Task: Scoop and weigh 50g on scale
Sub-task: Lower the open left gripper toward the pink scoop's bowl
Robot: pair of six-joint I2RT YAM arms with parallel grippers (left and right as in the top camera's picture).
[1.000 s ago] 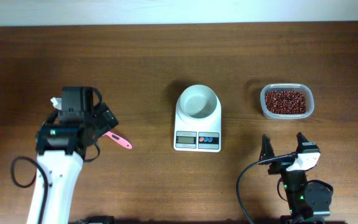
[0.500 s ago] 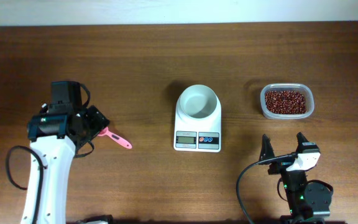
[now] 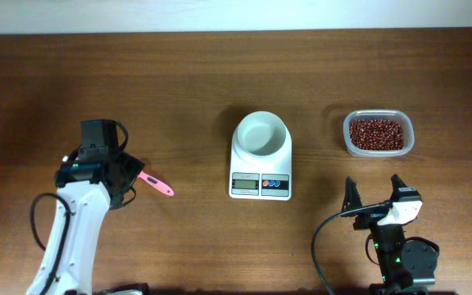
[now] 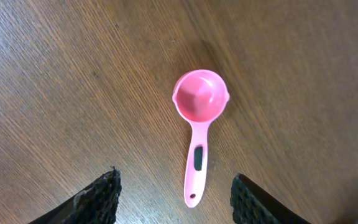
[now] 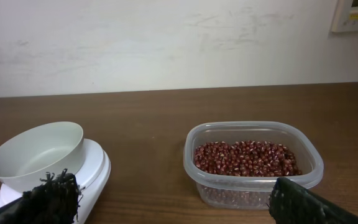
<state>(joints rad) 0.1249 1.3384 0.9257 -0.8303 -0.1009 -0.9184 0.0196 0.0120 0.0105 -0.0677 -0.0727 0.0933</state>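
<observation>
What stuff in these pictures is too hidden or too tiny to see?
- Scale display: too small to read from overhead. In the right wrist view, the bottom edge and a fingertip cut it off.
- Pink scoop: from overhead, the left gripper covers its bowl, so only the handle shows.
- Beans: the overhead view doesn't show how deep they go in the tub.
</observation>
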